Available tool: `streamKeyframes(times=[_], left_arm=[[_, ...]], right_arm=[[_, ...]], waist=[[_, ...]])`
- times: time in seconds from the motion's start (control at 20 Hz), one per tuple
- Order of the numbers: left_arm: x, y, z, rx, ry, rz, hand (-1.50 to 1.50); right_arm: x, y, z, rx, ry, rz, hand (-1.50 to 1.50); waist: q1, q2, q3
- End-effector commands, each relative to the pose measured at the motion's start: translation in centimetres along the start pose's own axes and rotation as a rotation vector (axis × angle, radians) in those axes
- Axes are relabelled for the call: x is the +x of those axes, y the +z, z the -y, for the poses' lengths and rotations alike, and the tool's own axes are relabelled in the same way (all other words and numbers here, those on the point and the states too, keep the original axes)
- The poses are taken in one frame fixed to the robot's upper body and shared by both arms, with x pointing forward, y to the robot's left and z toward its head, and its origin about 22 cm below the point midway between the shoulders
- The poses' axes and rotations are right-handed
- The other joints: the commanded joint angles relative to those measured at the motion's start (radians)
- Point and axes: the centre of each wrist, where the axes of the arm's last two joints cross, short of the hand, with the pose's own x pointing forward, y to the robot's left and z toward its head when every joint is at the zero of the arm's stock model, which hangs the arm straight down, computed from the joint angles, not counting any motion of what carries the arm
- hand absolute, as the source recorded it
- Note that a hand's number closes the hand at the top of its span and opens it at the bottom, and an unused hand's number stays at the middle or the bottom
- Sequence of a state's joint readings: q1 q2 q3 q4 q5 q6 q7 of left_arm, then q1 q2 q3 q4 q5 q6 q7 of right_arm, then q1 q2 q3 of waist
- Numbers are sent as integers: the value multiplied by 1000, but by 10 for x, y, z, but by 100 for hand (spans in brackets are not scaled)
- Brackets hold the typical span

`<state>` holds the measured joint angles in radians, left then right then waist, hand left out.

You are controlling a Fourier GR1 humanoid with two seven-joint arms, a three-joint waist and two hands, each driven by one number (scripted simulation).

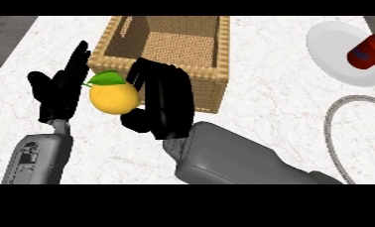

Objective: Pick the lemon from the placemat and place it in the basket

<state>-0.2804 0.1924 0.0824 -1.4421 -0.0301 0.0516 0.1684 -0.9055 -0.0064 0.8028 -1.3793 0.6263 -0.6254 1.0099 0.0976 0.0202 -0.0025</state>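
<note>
1. Where the head view looks down on the white marbled counter (256,102), the lemon (114,98), yellow with a green leaf on top, sits at the near left corner of the wicker basket (209,80), outside its rim; I cannot tell whether it is lifted clear of the counter.
2. The right hand (162,97) lies against the lemon's right side, fingers stretched up toward the basket wall and thumb curled in under the fruit, so it appears to pinch the lemon.
3. The left hand (60,92) stands just left of the lemon, fingers straight and pointing far, holding nothing; a narrow gap shows between it and the fruit.
4. The basket is rectangular, woven, and reaches to the far edge of the view.
5. At the far right, a white plate (333,47) carries a red and blue object (362,53), cut off by the view's edge.
6. A thin grey curved outline (331,122) shows near the right edge.
</note>
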Motion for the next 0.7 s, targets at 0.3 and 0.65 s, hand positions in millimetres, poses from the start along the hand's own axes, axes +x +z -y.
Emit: streamKeyframes(times=[0.3,0.65], left_arm=[[-2,-2,-7,24,2,-21,0],[-2,-7,-4,31,-3,7,0]], right_arm=[[9,-59,-4,-21,546,236,150],[29,-79,-24,-72,703,357,150]], waist=[[-12,-13,-4],[-28,-4,-1]])
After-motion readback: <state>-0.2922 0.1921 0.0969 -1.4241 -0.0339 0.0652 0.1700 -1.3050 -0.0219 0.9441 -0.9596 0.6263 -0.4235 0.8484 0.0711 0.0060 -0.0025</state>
